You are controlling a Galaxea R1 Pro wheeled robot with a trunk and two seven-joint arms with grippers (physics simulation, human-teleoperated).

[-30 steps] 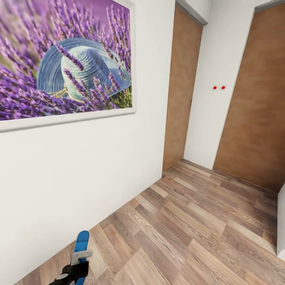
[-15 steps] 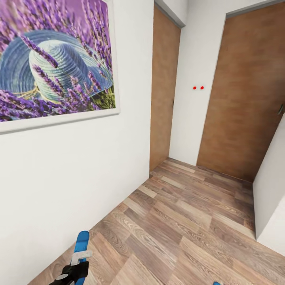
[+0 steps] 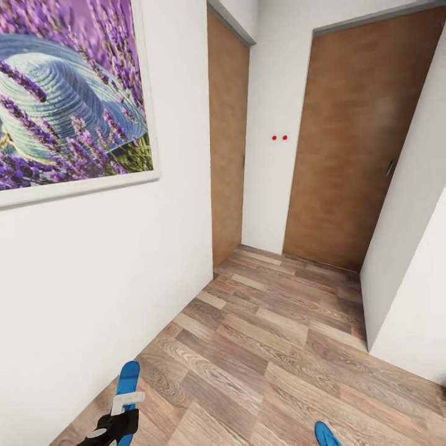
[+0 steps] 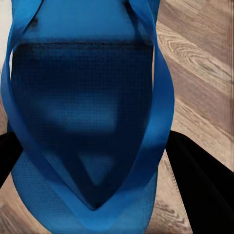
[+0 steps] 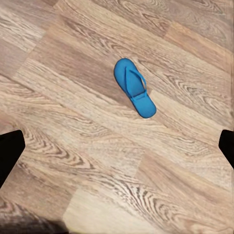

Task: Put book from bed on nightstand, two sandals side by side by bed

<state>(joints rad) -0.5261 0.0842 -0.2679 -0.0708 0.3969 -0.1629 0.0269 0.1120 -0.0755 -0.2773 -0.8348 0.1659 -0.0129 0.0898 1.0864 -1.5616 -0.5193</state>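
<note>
At seven o'clock in your head view, your left gripper clamps a bright blue sandal above the plank floor; a second sandal peeks in at five o'clock. Your left wrist view shows the held sandal's straps up close. Your right wrist view shows the second sandal lying flat at twelve o'clock, the right gripper's fingers spread wide.

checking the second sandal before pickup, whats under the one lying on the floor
The sandal lies flat, strap up, on bare wood plank floor, apart from anything else. Whatever is directly beneath its sole is covered. The other sandal is in the left gripper.
</note>
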